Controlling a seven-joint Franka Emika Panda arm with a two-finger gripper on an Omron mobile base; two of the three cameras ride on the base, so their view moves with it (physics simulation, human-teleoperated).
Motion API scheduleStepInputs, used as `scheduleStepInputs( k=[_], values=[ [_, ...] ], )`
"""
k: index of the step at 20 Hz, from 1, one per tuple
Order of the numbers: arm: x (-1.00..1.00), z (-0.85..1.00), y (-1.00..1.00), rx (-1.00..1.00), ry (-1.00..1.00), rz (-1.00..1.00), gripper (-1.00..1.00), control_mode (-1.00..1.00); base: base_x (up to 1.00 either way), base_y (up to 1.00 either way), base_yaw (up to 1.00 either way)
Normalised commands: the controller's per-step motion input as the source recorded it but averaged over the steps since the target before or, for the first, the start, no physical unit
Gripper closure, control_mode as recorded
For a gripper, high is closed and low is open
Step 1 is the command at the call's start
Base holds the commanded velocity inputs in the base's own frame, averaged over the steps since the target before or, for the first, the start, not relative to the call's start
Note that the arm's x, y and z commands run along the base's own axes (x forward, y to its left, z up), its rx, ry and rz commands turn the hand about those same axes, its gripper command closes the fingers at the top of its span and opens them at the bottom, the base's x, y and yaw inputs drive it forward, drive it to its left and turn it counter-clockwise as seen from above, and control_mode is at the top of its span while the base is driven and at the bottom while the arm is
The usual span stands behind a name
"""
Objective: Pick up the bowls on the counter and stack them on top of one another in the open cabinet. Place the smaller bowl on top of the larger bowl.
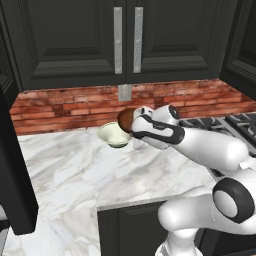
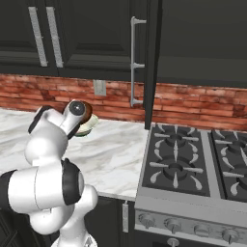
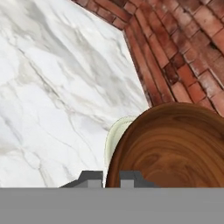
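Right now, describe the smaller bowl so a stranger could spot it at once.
Find the white marble counter below the red brick wall. Near the wall sits a wide pale-green bowl; the smaller bowl is above it, pinched by the gripper. It alone is glossy reddish-brown wood.

Brown bowl (image 3: pixel 175 148) hides most of the cream bowl (image 3: pixel 114 135).

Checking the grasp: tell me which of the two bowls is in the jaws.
The small reddish-brown wooden bowl, raised off the marble and pinched at its rim; the wide cream-green bowl sits on the counter.
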Motion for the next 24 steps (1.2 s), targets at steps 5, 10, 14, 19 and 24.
scheduleStepInputs(
  k=[5, 10, 14, 19, 24],
  values=[
    [0.28, -0.11, 0.17, -0.01, 0.02, 0.0, 1.0, -1.0, 0.0, 0.0, 0.0],
    [0.32, -0.2, 0.22, -0.02, 0.04, 0.0, 1.0, -1.0, 0.0, 0.0, 0.0],
    [0.25, -0.39, 0.1, -0.03, 0.03, 0.0, 1.0, -1.0, 0.0, 0.0, 0.0],
    [0.28, -0.32, 0.07, 0.0, 0.0, 0.0, 1.0, -1.0, 0.0, 0.0, 0.0],
    [0.44, -0.19, 0.15, 0.0, 0.0, 0.0, 1.0, -1.0, 0.0, 0.0, 0.0]
  ],
)
